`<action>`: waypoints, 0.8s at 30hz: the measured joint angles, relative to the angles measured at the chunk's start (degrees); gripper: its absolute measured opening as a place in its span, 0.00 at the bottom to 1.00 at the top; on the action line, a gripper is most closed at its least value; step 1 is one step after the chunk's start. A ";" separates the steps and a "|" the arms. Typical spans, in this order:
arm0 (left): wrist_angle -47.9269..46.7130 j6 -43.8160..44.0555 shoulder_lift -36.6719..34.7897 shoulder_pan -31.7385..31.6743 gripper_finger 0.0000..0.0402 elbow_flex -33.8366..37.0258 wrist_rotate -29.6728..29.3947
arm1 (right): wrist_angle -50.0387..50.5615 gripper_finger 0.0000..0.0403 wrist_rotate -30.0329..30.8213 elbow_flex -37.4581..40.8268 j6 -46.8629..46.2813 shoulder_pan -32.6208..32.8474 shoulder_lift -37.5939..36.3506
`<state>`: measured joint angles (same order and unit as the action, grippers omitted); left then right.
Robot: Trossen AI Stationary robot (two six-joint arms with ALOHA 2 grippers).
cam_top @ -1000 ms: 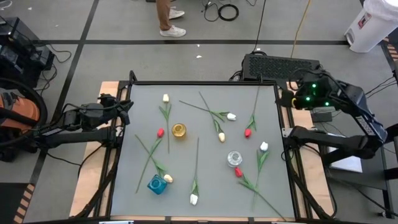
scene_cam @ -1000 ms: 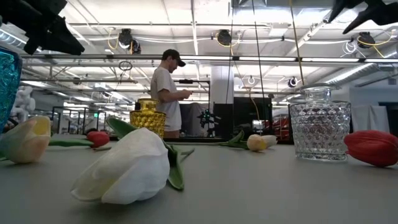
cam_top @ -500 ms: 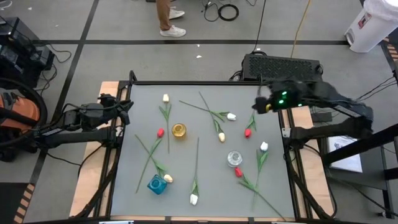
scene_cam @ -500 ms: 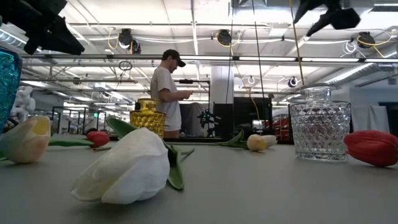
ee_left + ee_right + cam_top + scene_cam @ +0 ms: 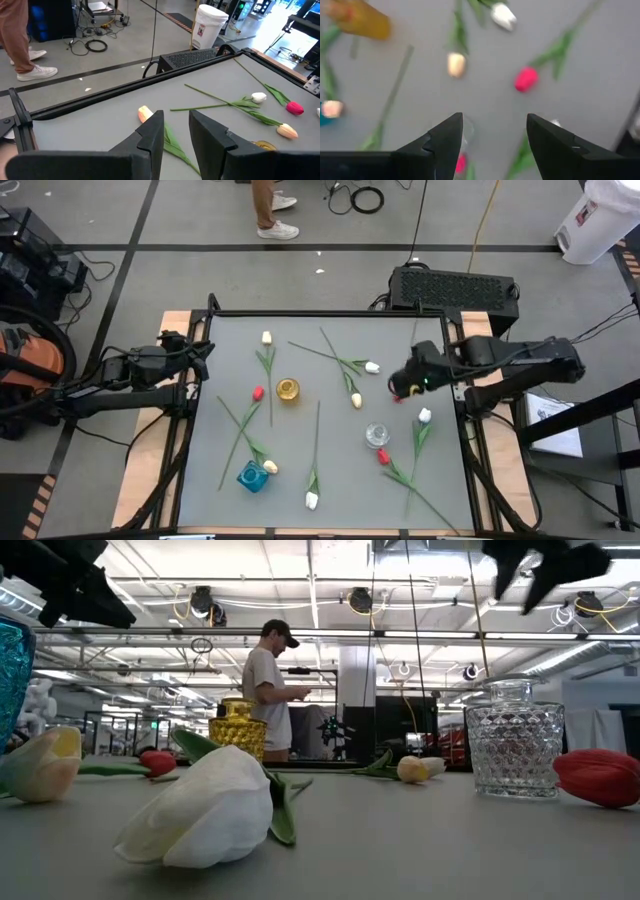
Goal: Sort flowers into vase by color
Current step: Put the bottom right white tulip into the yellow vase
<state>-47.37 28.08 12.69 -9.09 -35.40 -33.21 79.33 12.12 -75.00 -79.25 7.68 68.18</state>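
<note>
High view: tulips lie scattered flat over the grey table (image 5: 230, 340), none yet in a vase, so sorting looks barely begun. Gold vase (image 5: 288, 390), clear glass vase (image 5: 377, 435) and blue vase (image 5: 252, 476) stand upright and apart, presumably one per colour. Right hand (image 5: 400, 385) hangs above the table's right side, jaws wide and empty, over the red-pink tulip (image 5: 398, 393); likely lining up a pick. Left hand (image 5: 205, 352) waits at the table's left edge, jaws narrow, holding nothing, clear of the work.
</note>
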 joint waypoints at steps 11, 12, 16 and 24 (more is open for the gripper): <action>0.01 -0.01 -0.01 -0.01 0.24 0.00 0.00 | 9.37 0.53 -0.05 0.00 -25.28 12.66 2.03; -0.01 0.00 0.00 -0.01 0.24 0.00 0.00 | 10.29 0.53 -0.19 0.00 -27.17 13.77 2.77; -0.01 0.00 -0.02 -0.01 0.24 0.00 0.01 | 10.62 0.53 -0.52 0.73 -34.87 17.50 6.10; 0.01 0.00 0.00 0.00 0.24 0.00 0.01 | 10.54 0.53 -6.92 1.79 -40.79 20.86 14.10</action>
<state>-47.35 28.08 12.69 -9.09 -35.40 -33.20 89.87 5.20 -73.21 -120.04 28.53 82.28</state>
